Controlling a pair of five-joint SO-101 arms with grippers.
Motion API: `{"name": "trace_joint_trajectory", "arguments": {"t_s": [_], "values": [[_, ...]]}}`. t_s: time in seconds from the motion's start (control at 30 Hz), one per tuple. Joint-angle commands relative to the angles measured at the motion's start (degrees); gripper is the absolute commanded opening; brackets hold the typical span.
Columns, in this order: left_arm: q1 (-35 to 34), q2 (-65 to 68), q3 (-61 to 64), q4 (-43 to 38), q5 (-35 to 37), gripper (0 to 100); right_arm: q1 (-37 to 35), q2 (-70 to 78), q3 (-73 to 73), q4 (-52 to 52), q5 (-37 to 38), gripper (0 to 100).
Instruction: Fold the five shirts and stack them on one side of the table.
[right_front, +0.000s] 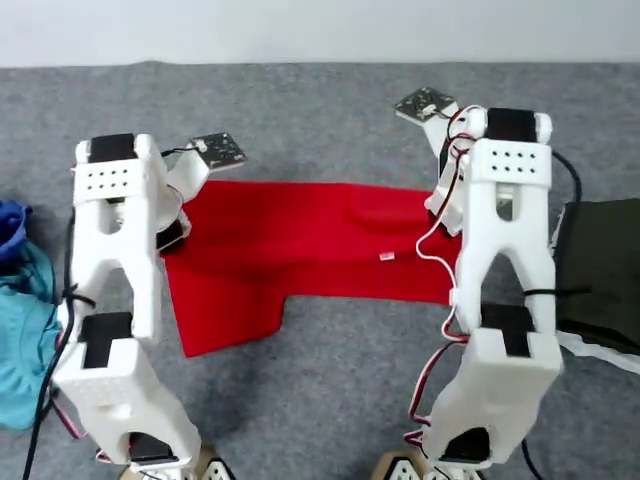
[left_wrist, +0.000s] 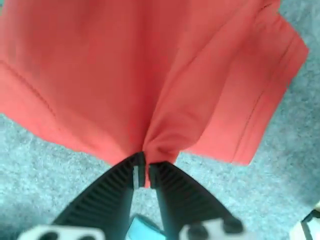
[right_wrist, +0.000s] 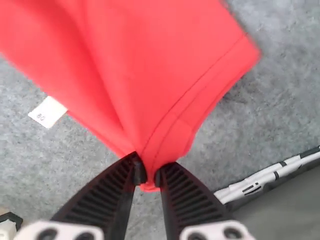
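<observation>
Grey felt table (right_front: 330, 400) carries one red cotton shirt (right_front: 300, 250), stretched flat between both grippers. Left gripper (left_wrist: 142, 172) is clamped on a bunched edge of it; right gripper (right_wrist: 147, 177) is clamped on a hemmed corner. Judgement: a fold is in hand, no finished stack is evident, and most of the work is outstanding. Crumpled teal and blue garments (right_front: 20, 330) lie outboard of the left gripper. Dark green garment (right_front: 600, 260) lies outboard of the right, near enough to snag. Small white label (right_wrist: 47, 111) sits at the shirt's edge near the right gripper.
</observation>
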Motion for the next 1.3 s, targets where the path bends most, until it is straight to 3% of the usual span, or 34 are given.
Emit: {"name": "trace_joint_trajectory", "arguments": {"t_s": [0.0,0.2,0.43,0.7,0.93,1.07,1.27], "values": [[-0.26,-8.53,1.54,1.93,-1.58,0,0.48,-6.20,1.49,2.33,-0.26,1.2],[2.20,-16.00,9.89,1.76,-2.11,0,0.48,-5.85,5.54,2.07,1.67,1.4],[2.02,-7.91,7.60,1.49,-2.02,2,1.27,0.75,5.54,0.40,1.67,2.1],[-0.35,-3.96,-6.46,1.58,6.42,14,2.42,1.10,4.48,1.89,-2.02,23.2],[-1.41,-5.80,-9.19,1.58,6.59,14,1.98,-0.57,-1.49,1.27,-2.29,23.1],[-1.23,-5.19,-9.19,0.00,9.58,13,1.71,1.80,-1.58,-4.09,-2.37,21.9],[-1.14,-0.53,-9.45,-2.64,12.84,4,1.27,11.03,-1.85,-14.20,-2.37,1.8]]}}
